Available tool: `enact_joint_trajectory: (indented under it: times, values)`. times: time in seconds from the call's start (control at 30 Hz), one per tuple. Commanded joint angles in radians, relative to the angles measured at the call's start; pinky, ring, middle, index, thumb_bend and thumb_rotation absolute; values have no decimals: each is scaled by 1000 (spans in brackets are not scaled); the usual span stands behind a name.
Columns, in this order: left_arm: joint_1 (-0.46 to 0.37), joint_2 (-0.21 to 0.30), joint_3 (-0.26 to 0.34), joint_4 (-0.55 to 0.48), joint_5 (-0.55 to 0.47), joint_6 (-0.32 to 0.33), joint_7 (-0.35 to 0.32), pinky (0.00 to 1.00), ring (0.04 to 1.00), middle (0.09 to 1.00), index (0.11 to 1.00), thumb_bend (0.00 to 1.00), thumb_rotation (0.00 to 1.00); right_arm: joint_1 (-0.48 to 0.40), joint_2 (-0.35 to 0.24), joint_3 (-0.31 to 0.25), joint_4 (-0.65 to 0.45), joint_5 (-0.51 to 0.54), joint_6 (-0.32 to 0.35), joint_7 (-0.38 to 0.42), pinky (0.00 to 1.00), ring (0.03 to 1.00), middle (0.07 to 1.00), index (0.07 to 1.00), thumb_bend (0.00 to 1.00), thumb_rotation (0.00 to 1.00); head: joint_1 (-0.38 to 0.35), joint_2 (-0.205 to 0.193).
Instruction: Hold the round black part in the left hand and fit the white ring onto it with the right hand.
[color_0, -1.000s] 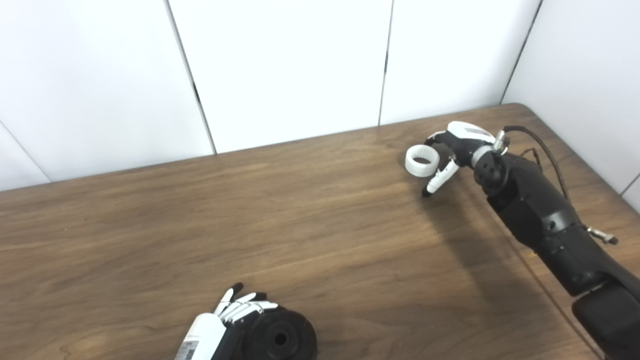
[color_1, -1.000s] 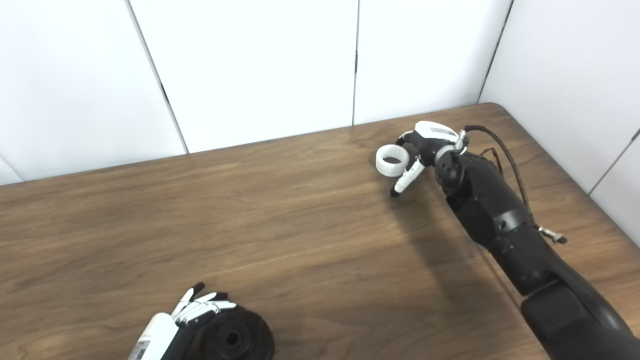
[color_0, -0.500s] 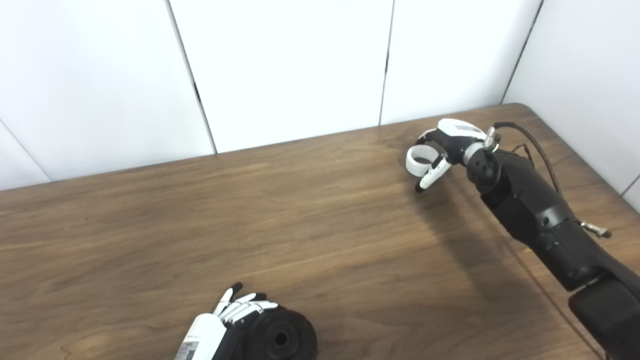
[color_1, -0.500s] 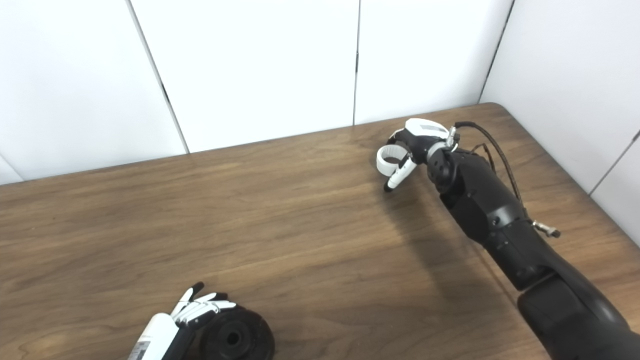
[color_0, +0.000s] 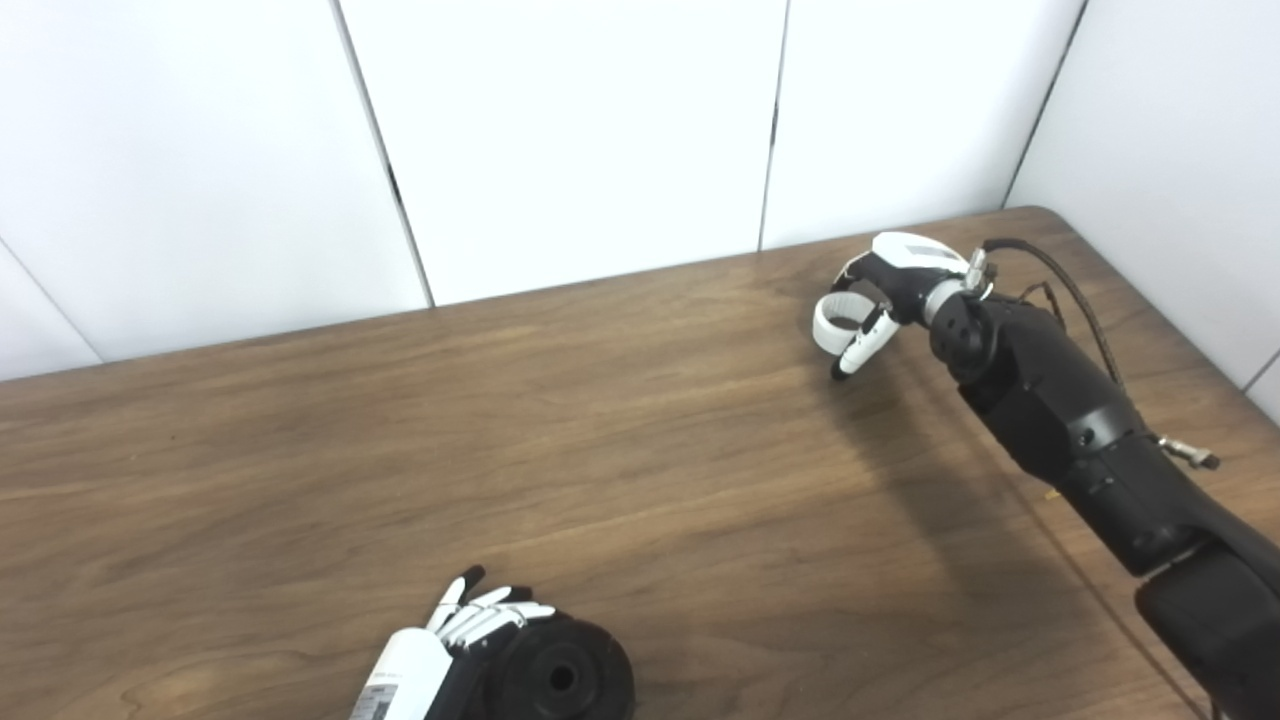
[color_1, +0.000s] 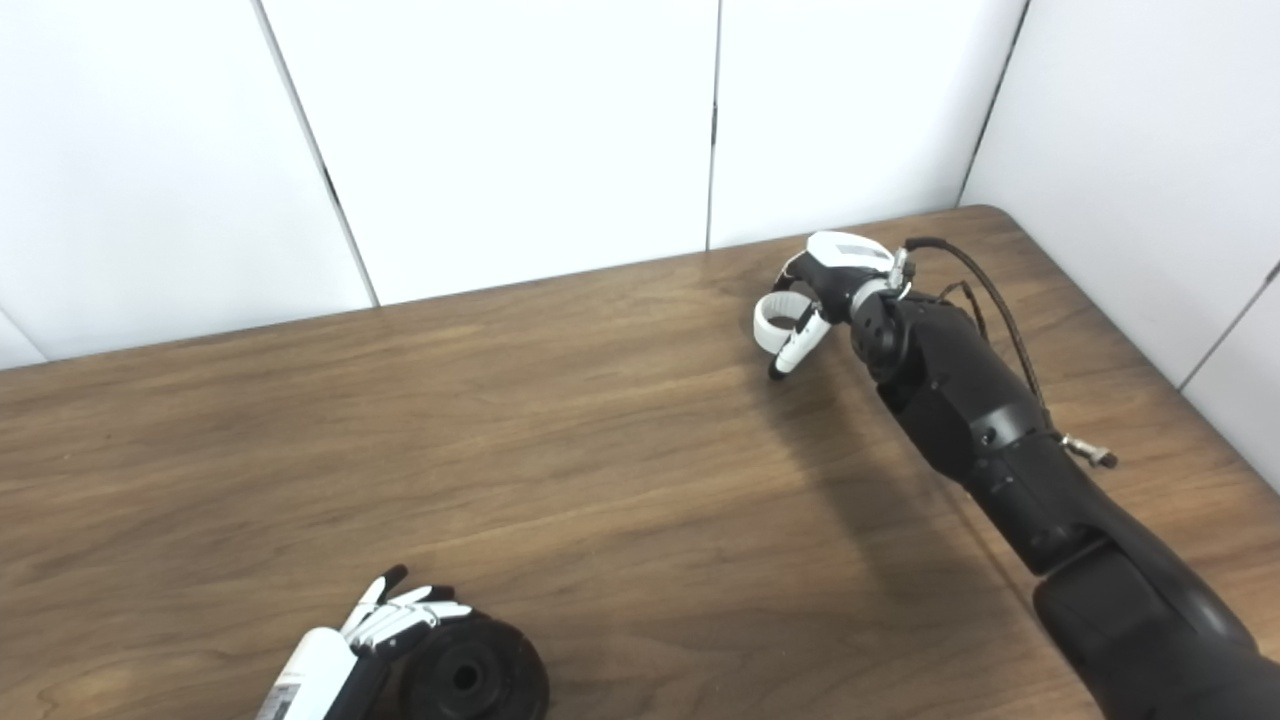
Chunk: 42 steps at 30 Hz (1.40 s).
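Observation:
The round black part (color_0: 565, 680) lies on the wooden table (color_0: 600, 450) at the bottom edge, its centre hole facing up. My left hand (color_0: 470, 625) rests against its left side, open, with the fingers straight along the part's upper rim; the thumb is hidden. Far off at the back right, my right hand (color_0: 885, 290) is shut on the white ring (color_0: 828, 325). Its fingers curl over the ring from above while the thumb crosses the ring's front. The ring looks tilted, and I cannot tell whether it still touches the table.
White wall panels (color_0: 560, 130) stand right behind the table's far edge and along its right side. The table's rounded back right corner (color_0: 1040, 212) is close to my right hand. A dark cable (color_0: 1060, 285) loops off the right wrist.
My right hand moved left over the ring and closed its fingers and thumb around it. The ring, flat before, now sits tilted in the grasp. My left hand and the black part have not moved.

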<state>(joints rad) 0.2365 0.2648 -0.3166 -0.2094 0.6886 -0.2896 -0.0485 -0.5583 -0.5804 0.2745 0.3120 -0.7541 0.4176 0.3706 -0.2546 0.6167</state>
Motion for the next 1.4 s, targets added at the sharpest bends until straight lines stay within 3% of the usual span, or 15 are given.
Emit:
enact_joint_trajectory:
  times: [0.0, 0.8, 1.13, 1.37]
  values:
    - [38, 6, -7, 33, 18, 13, -2, 1000, 847, 755, 484, 524, 66, -51, -38, -8, -26, -20, -17, -42, 957, 927, 873, 688, 801, 143, 0, 2]
    - [42, 11, -7, 25, 13, 10, -7, 1000, 857, 762, 484, 522, 67, -30, -34, -15, -43, -3, 14, -43, 987, 920, 843, 648, 794, 132, -1, 12]
    - [42, 8, -8, 20, 13, 15, -10, 1000, 858, 760, 484, 522, 65, -39, -40, 13, -38, -15, 2, -29, 993, 923, 868, 718, 852, 190, 3, 15]
    - [42, 6, -9, 21, 14, 10, -6, 1000, 859, 761, 484, 522, 64, -38, -43, 21, -38, -15, -3, -32, 986, 921, 870, 702, 850, 177, 4, 16]
